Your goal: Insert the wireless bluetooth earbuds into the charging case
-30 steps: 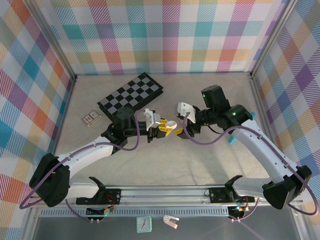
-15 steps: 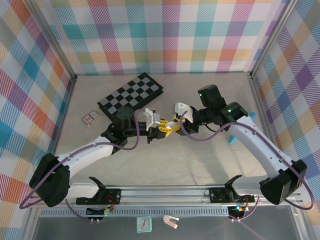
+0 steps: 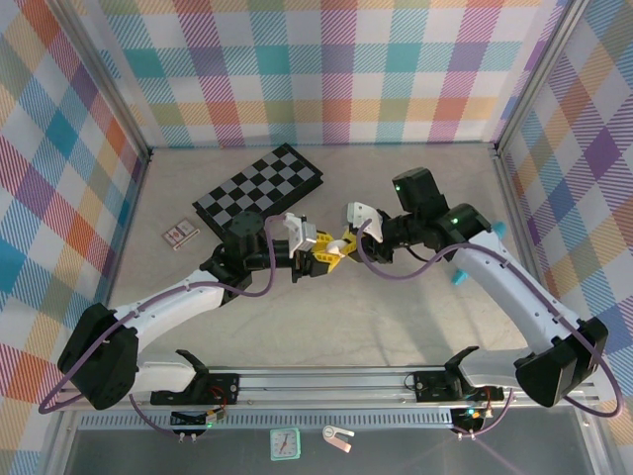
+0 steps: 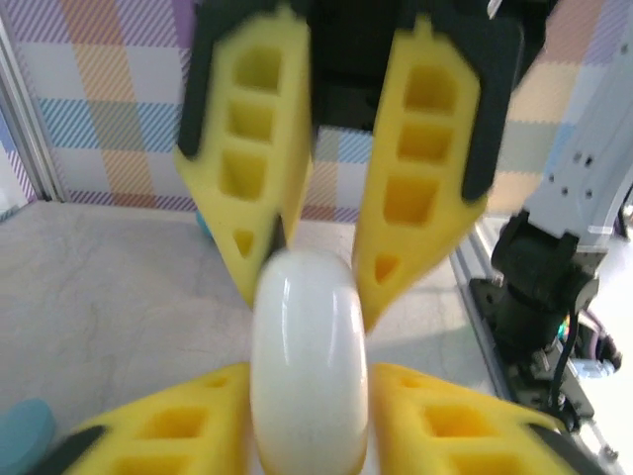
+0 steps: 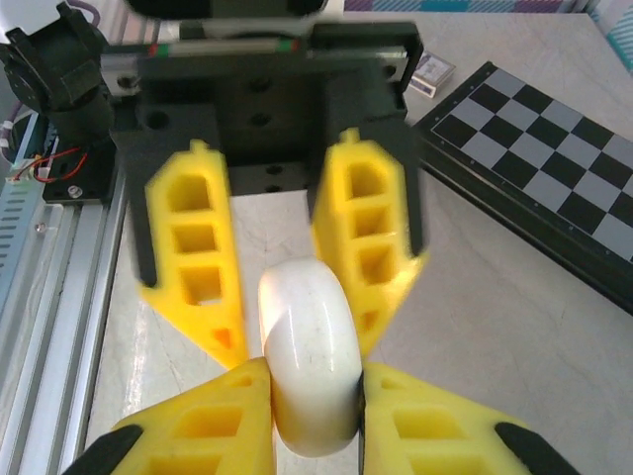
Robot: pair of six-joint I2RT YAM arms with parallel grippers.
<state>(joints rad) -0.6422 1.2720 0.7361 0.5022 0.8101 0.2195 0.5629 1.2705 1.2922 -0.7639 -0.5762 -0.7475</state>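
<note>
A white pebble-shaped charging case (image 3: 340,248) hangs in mid-air over the table's middle, its lid closed. My two grippers meet on it, tip to tip. The right gripper (image 5: 313,371) is shut on the case (image 5: 312,336), its yellow fingers pressed to both sides. The left gripper (image 4: 309,371) flanks the case (image 4: 309,396) from the other end. In the right wrist view its jaws stand a little apart, and one finger (image 5: 193,267) shows a small gap beside the case. The earbuds are out of view.
A folded checkerboard (image 3: 259,188) lies at the back left, with a small card box (image 3: 180,234) beside it. A teal object (image 3: 458,277) rests on the table near the right arm. The arms' mounting rail (image 3: 326,381) runs along the near edge.
The right gripper came in from the right and closed on the case's free end. The left gripper's jaws have loosened around the case. The case has stayed in place.
</note>
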